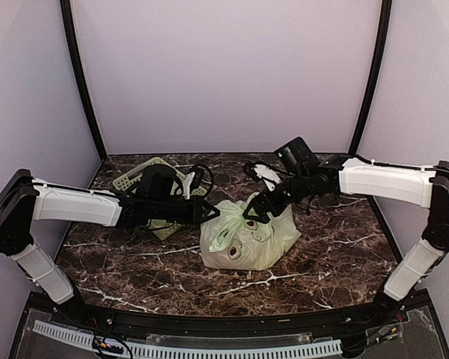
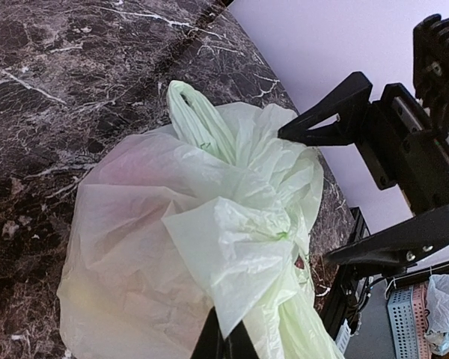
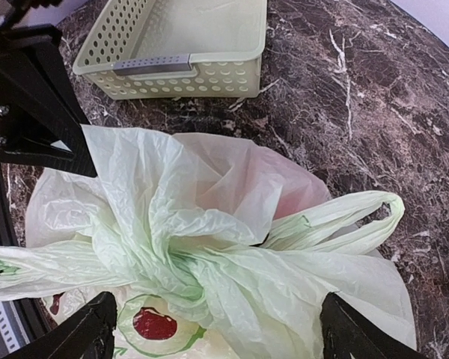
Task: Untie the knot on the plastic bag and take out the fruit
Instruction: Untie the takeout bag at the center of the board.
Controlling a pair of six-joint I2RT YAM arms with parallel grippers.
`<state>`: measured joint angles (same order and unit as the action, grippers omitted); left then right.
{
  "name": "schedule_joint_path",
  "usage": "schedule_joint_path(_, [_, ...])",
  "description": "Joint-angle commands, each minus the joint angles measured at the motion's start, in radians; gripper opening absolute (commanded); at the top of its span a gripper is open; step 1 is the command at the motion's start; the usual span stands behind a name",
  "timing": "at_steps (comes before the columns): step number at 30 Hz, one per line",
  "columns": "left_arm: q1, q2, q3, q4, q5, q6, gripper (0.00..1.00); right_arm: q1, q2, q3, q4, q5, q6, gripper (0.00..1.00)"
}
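Observation:
The pale green plastic bag lies at the middle of the marble table. Its knot is a bunched twist at the top, with one loop handle trailing to the right. My left gripper is shut on a fold of the bag's plastic just beside the knot, reaching in from the left. My right gripper is open, its fingers wide apart on either side of the knot and just above it. The fruit is hidden inside the bag; only a reddish tint shows through the plastic.
A rigid pale green perforated basket stands behind the bag at the back left, partly under the left arm. The two grippers are close together over the bag. Lilac walls close off the back and sides.

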<state>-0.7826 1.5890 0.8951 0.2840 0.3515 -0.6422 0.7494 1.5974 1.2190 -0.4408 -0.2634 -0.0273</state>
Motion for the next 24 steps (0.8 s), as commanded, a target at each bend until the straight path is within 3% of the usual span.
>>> schedule_joint_path(1, [0.005, -0.024, 0.026, -0.027, 0.005, 0.015, 0.01, 0.026, 0.045, -0.019, 0.021, 0.094, -0.002, 0.92])
schedule_joint_path(7, [0.005, -0.029, 0.025, -0.035, -0.001, 0.016, 0.01, 0.037, 0.048, -0.043, 0.055, 0.18, 0.027, 0.92])
schedule_joint_path(14, [0.006, -0.03, 0.025, -0.04, -0.002, 0.017, 0.01, 0.037, 0.039, -0.065, 0.089, 0.249, 0.068, 0.82])
schedule_joint_path(19, [0.005, -0.03, 0.027, -0.053, 0.0, 0.022, 0.01, 0.037, 0.028, -0.08, 0.112, 0.232, 0.069, 0.64])
schedule_joint_path(24, [0.005, -0.04, 0.035, -0.078, -0.008, 0.038, 0.01, 0.037, 0.008, -0.096, 0.13, 0.222, 0.074, 0.32])
